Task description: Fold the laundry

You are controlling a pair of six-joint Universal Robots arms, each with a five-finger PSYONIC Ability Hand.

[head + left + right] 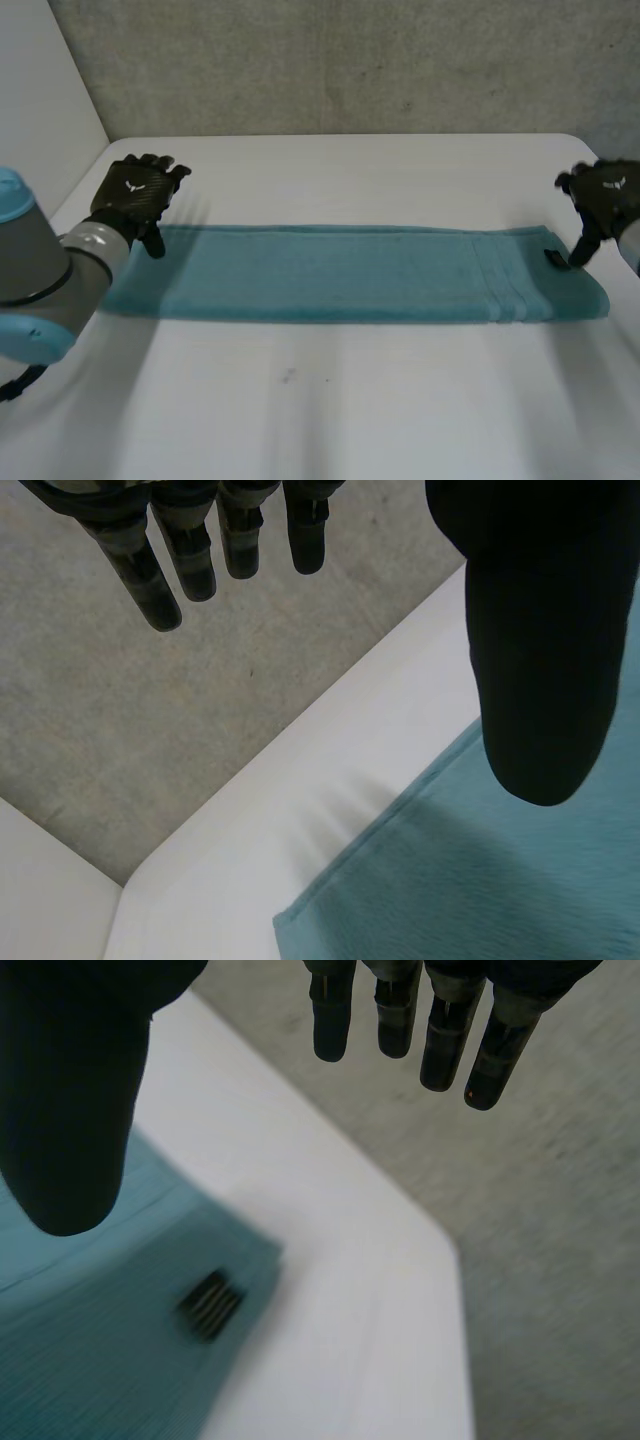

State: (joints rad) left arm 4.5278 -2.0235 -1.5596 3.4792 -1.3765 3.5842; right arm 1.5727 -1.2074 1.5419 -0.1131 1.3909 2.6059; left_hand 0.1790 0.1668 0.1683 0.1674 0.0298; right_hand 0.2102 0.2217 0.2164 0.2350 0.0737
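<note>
A white table point(330, 420) stands against a grey wall point(350, 60), and the towel point(350, 275) lies across it as a long, narrow strip running from one side to the other. It looks folded lengthwise already, so the step in hand seems to be the end-to-end fold. The left hand point(135, 195) is at the strip's far left corner and the right hand point(605, 190) at its far right corner, beside a small dark tag point(556, 258). In each wrist view the fingers hang straight and spread, with the thumb well apart from them, and nothing is between them: both hands are loose and grasp nothing. I cannot tell whether either thumb touches the cloth. The next move probably calls for a pinch on the corners of one end, then a lift high enough to carry that end flat over the other. The towel's right end lies near the table's right edge, so there is little slack there. The left arm point(50, 270) hides the near left corner. Bare table is open on the near side of the strip, with a narrower band beyond it.
</note>
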